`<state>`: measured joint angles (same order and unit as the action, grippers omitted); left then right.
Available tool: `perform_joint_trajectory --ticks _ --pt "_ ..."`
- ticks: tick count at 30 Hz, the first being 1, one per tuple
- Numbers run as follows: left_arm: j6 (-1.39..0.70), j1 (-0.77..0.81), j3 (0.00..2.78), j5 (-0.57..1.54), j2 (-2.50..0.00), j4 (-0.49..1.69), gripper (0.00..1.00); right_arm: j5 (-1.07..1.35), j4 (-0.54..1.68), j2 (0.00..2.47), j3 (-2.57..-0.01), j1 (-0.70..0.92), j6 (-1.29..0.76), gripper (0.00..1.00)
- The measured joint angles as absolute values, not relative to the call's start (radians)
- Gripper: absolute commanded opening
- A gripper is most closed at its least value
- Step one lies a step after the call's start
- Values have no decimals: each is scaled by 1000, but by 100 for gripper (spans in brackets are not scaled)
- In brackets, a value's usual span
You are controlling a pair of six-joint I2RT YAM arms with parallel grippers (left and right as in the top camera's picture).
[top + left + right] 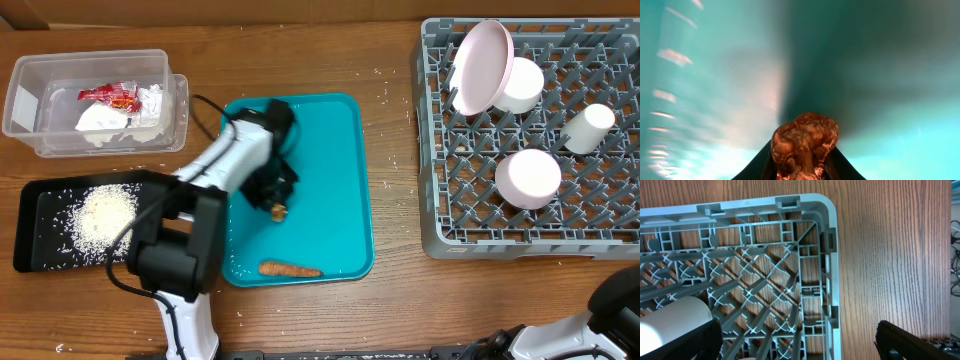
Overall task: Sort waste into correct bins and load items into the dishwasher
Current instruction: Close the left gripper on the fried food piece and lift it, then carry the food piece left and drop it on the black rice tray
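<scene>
The left gripper point(275, 200) has its fingers drawn in against both sides of the brown lump point(805, 142), low over the teal tray point(335, 150). The wrist view is so close and blurred that I cannot tell whether the lump has left the tray floor. Near the tray's front edge lies the carrot stick point(290, 268), untouched, so two scraps are left to bin. To the left, the black tray point(40, 200) holds a heap of rice point(100, 215), and the clear tub point(30, 100) beyond it holds the napkin point(110, 125) and the wrapper point(110, 95). A few grains lie loose on the table point(395, 300). On the right, the rack point(440, 200) carries the large plate point(480, 65) on edge, a bowl point(522, 85) just behind it, the cup point(587, 127) and a round white dish point(528, 177), probably an upturned bowl, so loading looks done. The right gripper point(797, 345) stands wide open and empty over the rack's corner. Its arm is cut off at the overhead frame's edge.
</scene>
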<state>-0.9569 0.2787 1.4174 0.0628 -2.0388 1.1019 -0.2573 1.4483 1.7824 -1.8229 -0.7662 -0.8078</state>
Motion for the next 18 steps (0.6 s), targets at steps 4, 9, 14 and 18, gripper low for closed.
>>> perform_joint_trajectory --ticks 4,9,14,18 --pt "-912 154 1533 44 -2054 1188 24 -258 1448 1782 -1823 -766 -808 100" --pt "-863 -7 1764 22 -2056 1302 21 -258 1449 1782 -1823 -766 -808 100" --pt "-855 -157 1911 -1 -2056 1362 22 -253 1449 1782 -1823 -766 -808 100" --pt "-854 -317 1925 -10 -2056 1376 22 -251 1449 1782 -1823 -766 -808 100"
